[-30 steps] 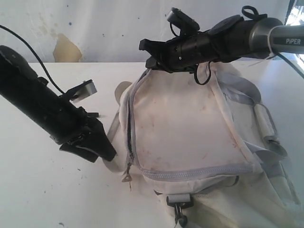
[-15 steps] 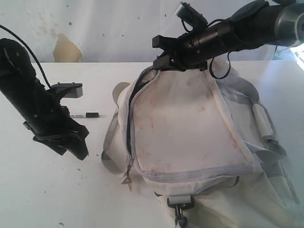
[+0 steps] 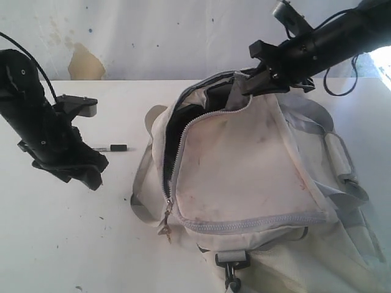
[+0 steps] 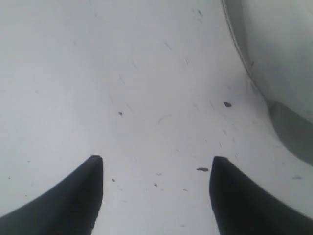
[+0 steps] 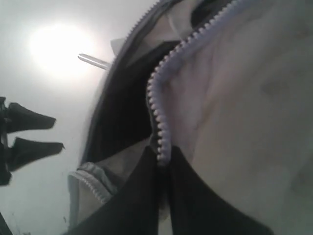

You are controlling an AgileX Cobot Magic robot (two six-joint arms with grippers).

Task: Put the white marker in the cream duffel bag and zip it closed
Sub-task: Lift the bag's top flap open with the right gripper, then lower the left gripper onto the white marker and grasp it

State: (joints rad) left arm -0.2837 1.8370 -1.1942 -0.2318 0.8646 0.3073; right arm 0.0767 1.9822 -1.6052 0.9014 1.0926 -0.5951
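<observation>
Right, the cream duffel bag (image 3: 244, 165) gapes below my right pincer (image 3: 249, 82), which is clamped on the zipper-edged flap (image 3: 214, 113) and lifts the mouth. My left pincer (image 3: 96, 172) hangs over the table (image 3: 61, 244), jaws apart and empty. The white marker (image 3: 110, 147) lies near its tips, untouched, on the bag's side. I'd hold that flap high and straddle the barrel mid-length before closing.

Desk (image 3: 61, 244): white, flat, lightly speckled with dark flecks. Wall (image 3: 153, 36): white, behind desk; tan peeled patch (image 3: 84, 64) just above desk's far edge.
</observation>
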